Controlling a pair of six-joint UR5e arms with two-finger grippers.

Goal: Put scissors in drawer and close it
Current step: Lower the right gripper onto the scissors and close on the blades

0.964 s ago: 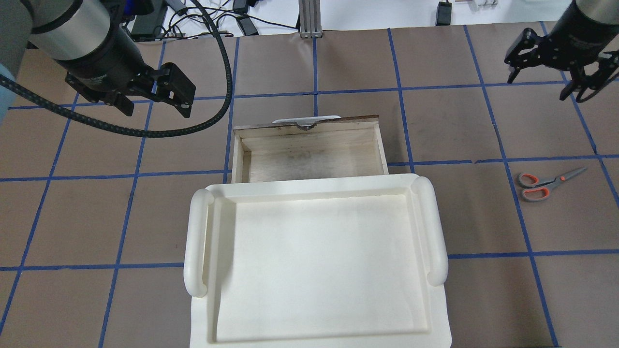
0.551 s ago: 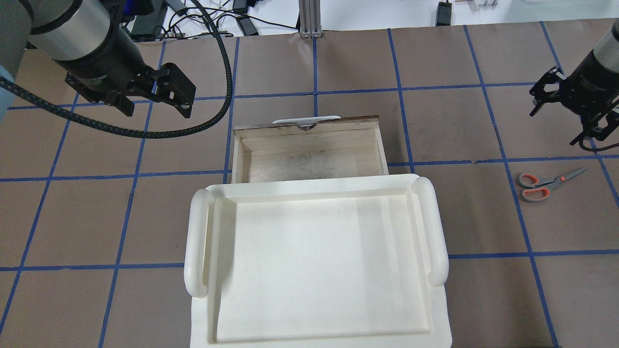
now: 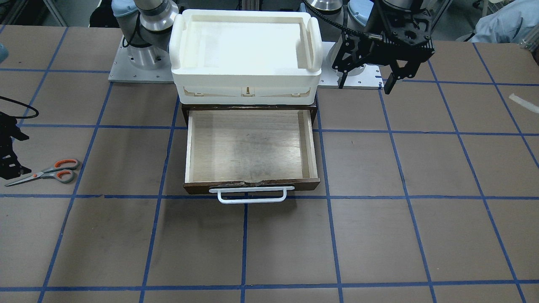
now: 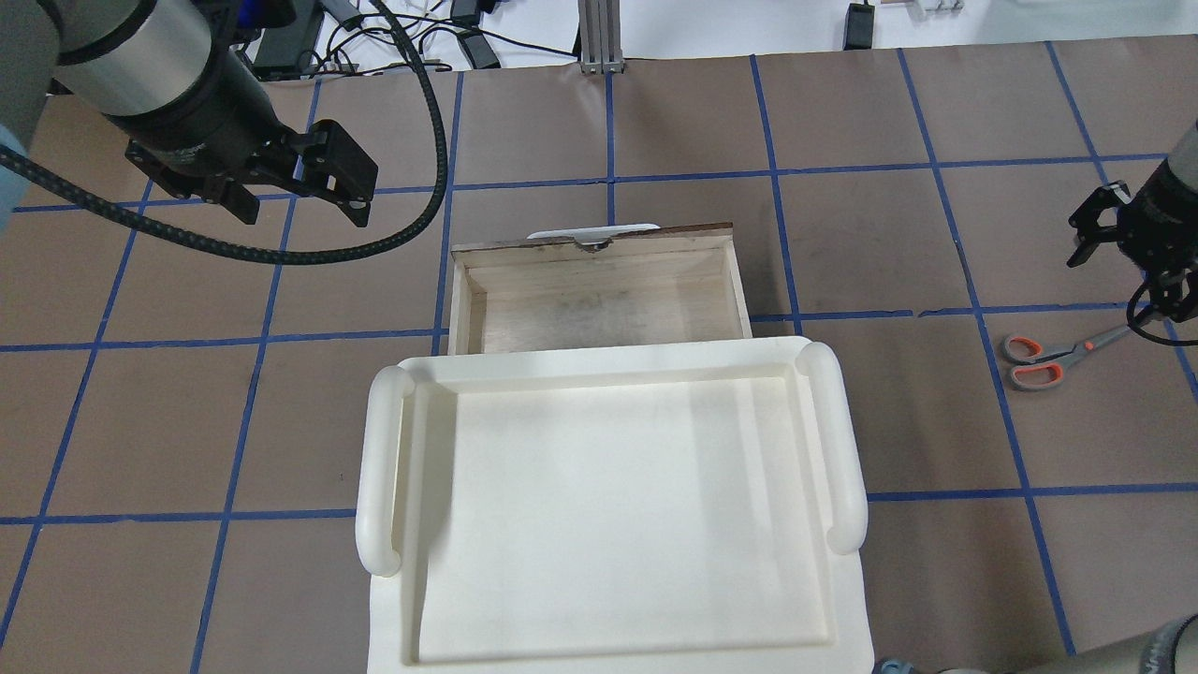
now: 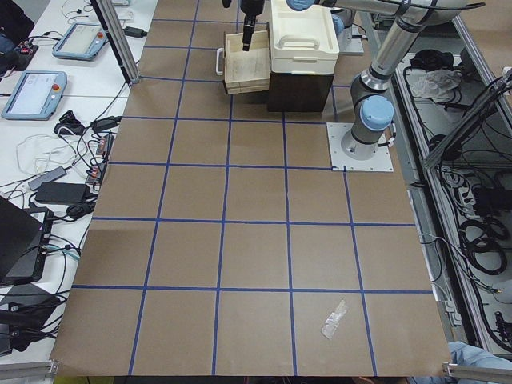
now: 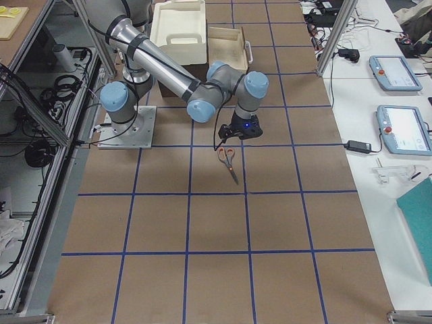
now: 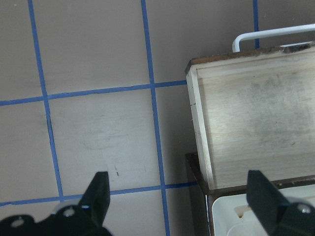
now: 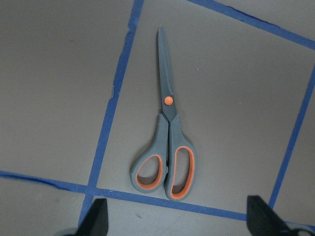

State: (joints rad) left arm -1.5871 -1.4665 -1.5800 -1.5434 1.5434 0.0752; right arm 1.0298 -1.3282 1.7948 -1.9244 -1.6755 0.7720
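The scissors (image 4: 1062, 354) lie closed and flat on the table to the right of the drawer in the top view, to its left in the front view (image 3: 46, 170), and also show in the right wrist view (image 8: 167, 142). The drawer (image 4: 599, 304) is pulled open and empty, its white bar handle (image 3: 251, 195) on the far side from the robot. My right gripper (image 4: 1126, 285) is open and empty, hovering well above the scissors, over the blade end. My left gripper (image 4: 304, 211) is open and empty, hovering left of the drawer's front corner (image 7: 192, 66).
A cream-white plastic bin (image 4: 374, 468) sits on the dark cabinet (image 5: 300, 88) above the drawer. Blue tape lines grid the brown table. Cables and devices lie beyond the far edge (image 4: 402, 37). A scrap of tape (image 5: 334, 318) lies on the table at the robot's left.
My right gripper has come down and nearer, from the far right corner to well above the scissors. The left gripper, drawer and scissors have not moved.
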